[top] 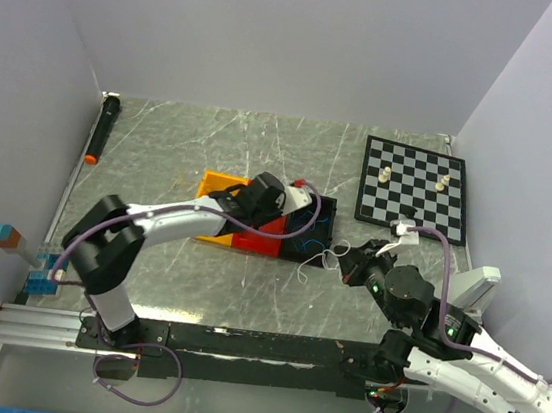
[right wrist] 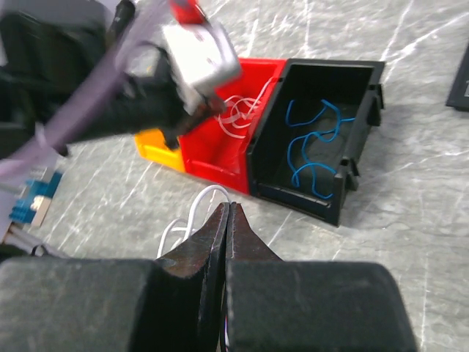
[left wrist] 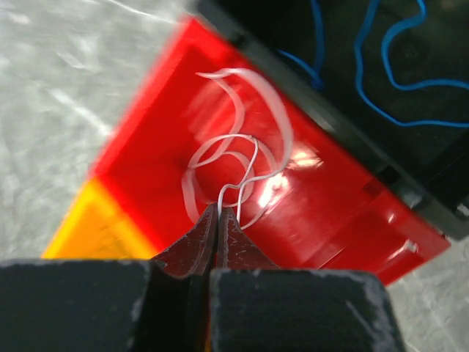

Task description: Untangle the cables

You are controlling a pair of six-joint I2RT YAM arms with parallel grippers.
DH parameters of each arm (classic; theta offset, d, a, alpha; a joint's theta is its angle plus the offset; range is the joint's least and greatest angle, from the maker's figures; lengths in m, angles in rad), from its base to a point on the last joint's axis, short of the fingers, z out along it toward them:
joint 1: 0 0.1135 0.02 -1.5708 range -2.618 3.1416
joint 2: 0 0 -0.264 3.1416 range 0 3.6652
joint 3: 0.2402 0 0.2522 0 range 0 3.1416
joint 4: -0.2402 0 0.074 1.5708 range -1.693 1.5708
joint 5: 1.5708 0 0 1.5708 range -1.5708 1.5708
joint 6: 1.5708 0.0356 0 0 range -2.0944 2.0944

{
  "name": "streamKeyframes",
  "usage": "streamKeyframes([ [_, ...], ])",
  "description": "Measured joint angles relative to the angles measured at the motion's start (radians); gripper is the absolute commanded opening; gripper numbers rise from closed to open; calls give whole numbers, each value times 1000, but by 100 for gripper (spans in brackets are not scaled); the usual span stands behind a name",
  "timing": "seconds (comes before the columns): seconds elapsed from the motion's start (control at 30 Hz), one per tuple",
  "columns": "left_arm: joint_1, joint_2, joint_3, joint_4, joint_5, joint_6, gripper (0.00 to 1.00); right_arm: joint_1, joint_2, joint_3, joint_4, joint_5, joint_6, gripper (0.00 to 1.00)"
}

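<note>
The left arm reaches forward and to the right across the table, wrist pitched down over the red bin (left wrist: 146,161). The left gripper (left wrist: 218,214) has its jaws pressed together, pinching a looped white cable (left wrist: 286,125) that hangs into that bin. The right arm is folded back on itself, pointing left towards the bins. The right gripper (right wrist: 227,211) sits well above the table (right wrist: 410,220), jaws closed on a second white cable (right wrist: 209,189). A blue cable (right wrist: 315,147) lies coiled in the black bin (right wrist: 366,110).
</note>
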Motion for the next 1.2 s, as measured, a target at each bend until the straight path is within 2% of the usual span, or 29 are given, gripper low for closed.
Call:
streamKeyframes([
  [0.23,-2,121,25,-28,24,20,1,-66,-13,0,-3,-6,-1,0],
  [0.27,0,122,25,-27,30,19,8,-77,-13,0,-3,-10,-1,0],
  [0.3,3,122,25,-27,36,14,27,-88,-13,0,-3,-18,-1,0],
  [0.33,8,121,25,-25,47,9,55,-97,-12,0,-3,-27,-1,0],
  [0.37,13,121,28,-28,63,2,73,-105,-10,0,-2,-34,-2,0],
  [0.43,29,119,33,-37,103,-25,91,-116,-3,0,3,-50,-3,0],
  [0.5,52,103,43,-61,151,-53,97,-124,11,0,10,-68,-4,0],
  [0.63,99,40,98,-121,243,-101,97,-133,50,0,29,-98,-5,0],
  [0.73,140,-3,200,-188,344,-119,97,-134,93,0,50,-115,-11,0],
  [0.8,173,-8,304,-251,424,-117,97,-135,135,0,71,-124,-27,0],
  [0.9,261,16,537,-393,549,-125,97,-142,241,27,99,-141,-60,0],
  [0.97,352,46,717,-467,624,-141,97,-158,332,66,128,-162,-86,0],
  [1.03,431,50,802,-489,651,-154,97,-177,424,113,163,-180,-111,0],
  [1.13,536,-12,785,-511,638,-167,97,-204,583,183,237,-204,-157,0],
  [1.2,551,-55,743,-537,609,-176,97,-212,671,226,272,-211,-187,0],
])
